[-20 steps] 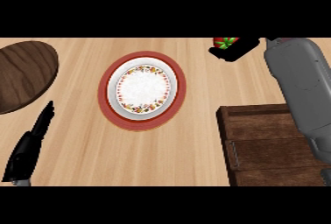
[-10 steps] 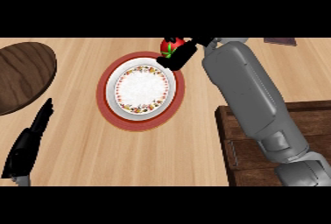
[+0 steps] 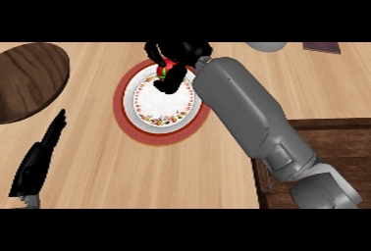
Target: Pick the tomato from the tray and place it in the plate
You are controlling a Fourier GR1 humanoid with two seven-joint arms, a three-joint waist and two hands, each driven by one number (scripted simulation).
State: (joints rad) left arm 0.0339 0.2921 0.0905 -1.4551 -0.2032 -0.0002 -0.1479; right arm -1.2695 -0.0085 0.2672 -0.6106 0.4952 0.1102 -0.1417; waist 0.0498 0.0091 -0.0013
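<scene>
The right hand (image 3: 176, 55) reaches across the desk (image 3: 94, 162), its fingers (image 3: 168, 84) curled round the tomato (image 3: 166, 68), carrying it over the plate (image 3: 161, 99) at its 12 o'clock rim, likely for release. The tomato shows between the fingers. The left hand (image 3: 38, 158) rests open at 8 o'clock.

single head view, steeply down, counter (image 3: 181, 166)
</scene>
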